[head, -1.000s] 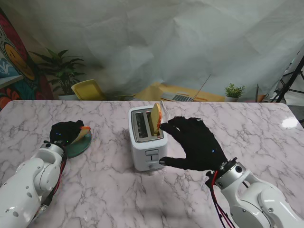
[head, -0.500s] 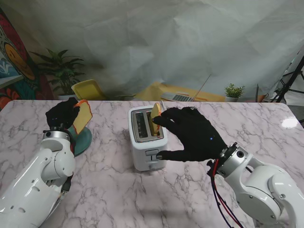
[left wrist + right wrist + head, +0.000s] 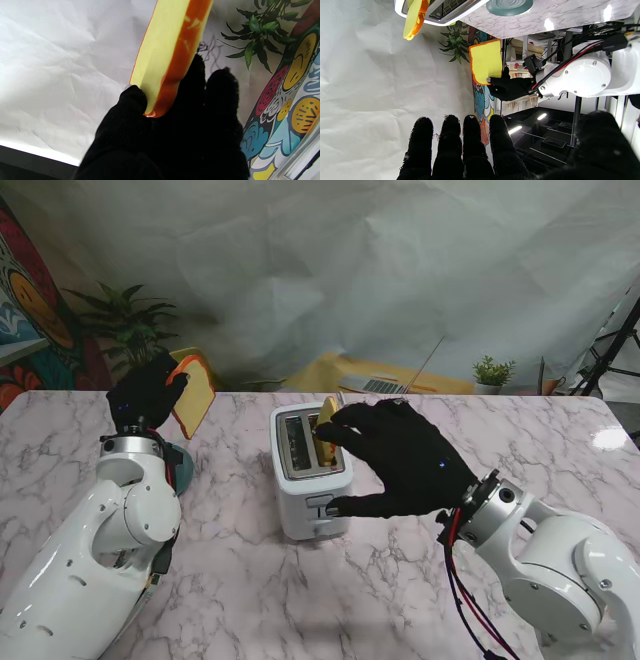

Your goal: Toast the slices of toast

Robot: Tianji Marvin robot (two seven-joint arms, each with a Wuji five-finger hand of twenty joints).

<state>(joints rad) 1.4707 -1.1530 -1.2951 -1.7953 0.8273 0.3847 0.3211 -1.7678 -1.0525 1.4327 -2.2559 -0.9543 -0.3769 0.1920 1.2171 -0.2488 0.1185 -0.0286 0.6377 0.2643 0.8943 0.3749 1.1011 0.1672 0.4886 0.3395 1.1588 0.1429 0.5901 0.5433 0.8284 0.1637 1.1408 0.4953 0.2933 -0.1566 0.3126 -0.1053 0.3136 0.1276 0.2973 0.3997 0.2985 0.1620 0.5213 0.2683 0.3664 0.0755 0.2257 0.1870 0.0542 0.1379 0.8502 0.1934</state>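
My left hand (image 3: 145,392) grips a slice (image 3: 192,393) upright, raised left of the toaster (image 3: 308,470); its free slot is the left one. My right hand (image 3: 405,460) hovers spread, empty, beside the half-sunk slice (image 3: 325,420).

left hand (image 3: 146,393) | lifted toast slice (image 3: 192,395) higher off plate (image 3: 184,470)

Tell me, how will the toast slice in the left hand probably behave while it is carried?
The toast slice probably stays stiff: held by one corner in the left hand, it stands flat without drooping. It seems light, since few fingers pinch it. Its smooth, glossy crust edge might slip.
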